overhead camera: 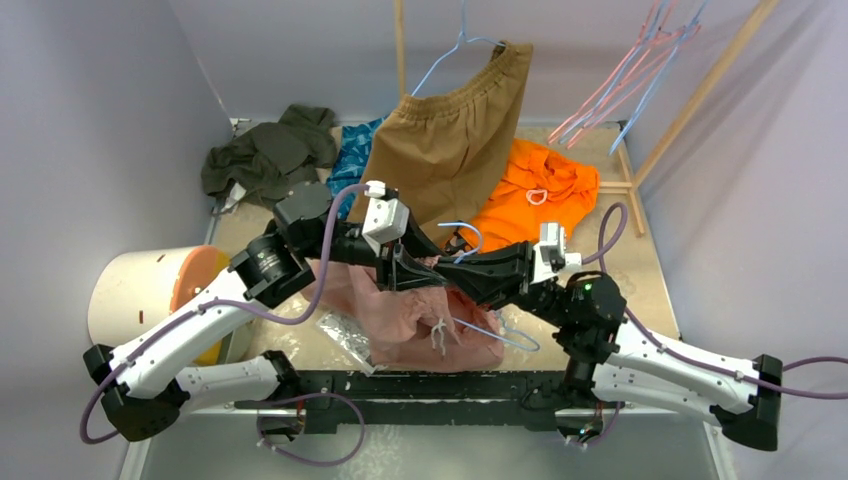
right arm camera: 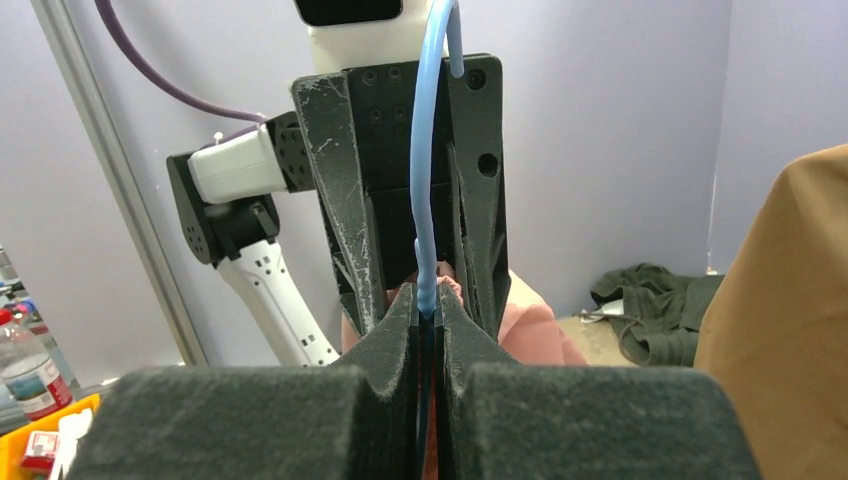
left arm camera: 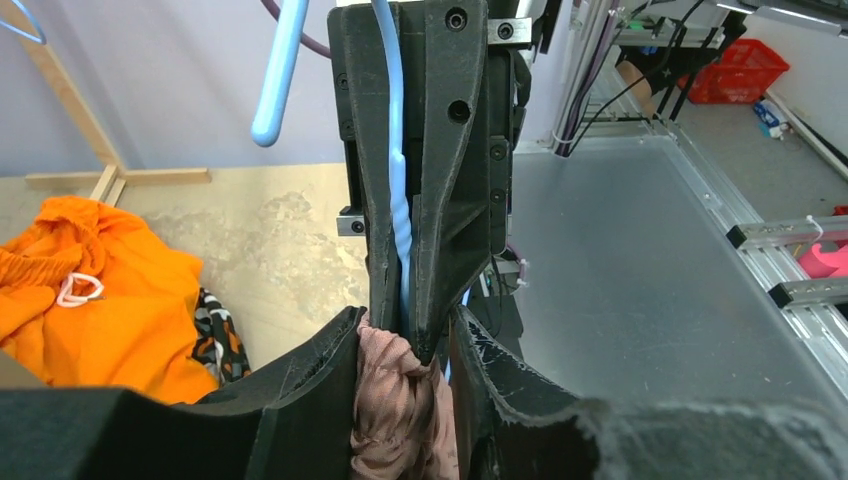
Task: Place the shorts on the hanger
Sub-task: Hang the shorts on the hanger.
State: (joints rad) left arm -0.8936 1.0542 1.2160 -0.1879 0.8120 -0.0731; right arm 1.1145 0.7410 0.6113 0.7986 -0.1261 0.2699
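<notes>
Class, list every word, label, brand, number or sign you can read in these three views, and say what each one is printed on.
No text can be read in any view.
Label on the bottle: too blurred to read.
Red packet: any print is too small to read.
Blue-and-white item on the floor: any print is too small to read.

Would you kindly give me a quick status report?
Right end effector shut on hanger. Left end effector pinching pink shorts, bunched, not hung. Tan shorts behind, clear.
</notes>
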